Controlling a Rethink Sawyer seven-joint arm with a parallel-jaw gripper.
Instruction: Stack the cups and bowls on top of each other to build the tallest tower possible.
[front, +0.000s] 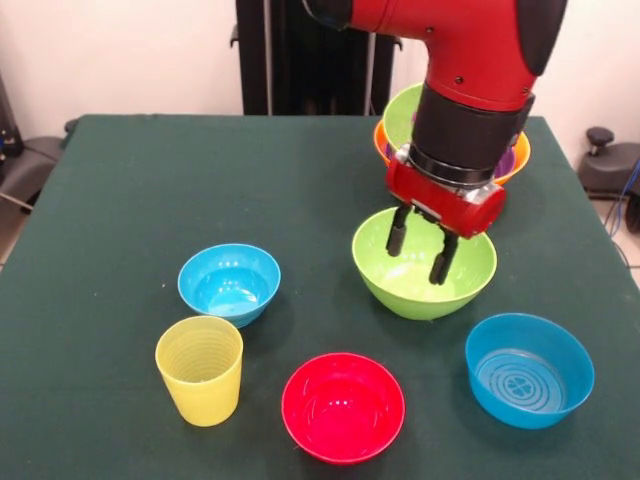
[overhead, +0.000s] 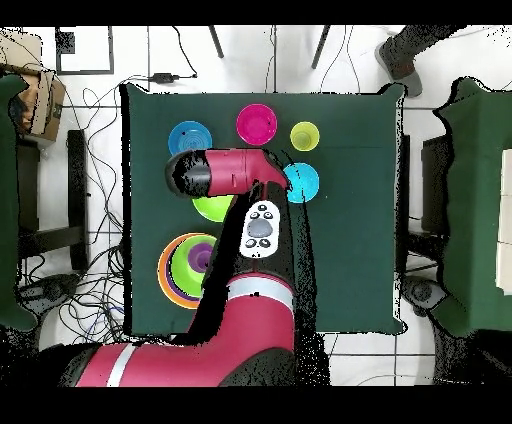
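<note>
I hold the gripper (front: 421, 250) over the loose green bowl (front: 424, 263), fingers (front: 397, 237) spread and empty inside its rim, ready to grab it. The tower (front: 400, 125) waits just behind on the tabletop (front: 150, 180).

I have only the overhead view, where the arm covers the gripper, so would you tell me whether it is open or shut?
Observer: From the front view, the gripper is open and holds nothing.
Operator: Thank you. Where do its tips sit relative to the green bowl under the arm?
Observer: They hang over the opening of the lime green bowl, pointing down. I cannot tell whether they touch it.
</note>
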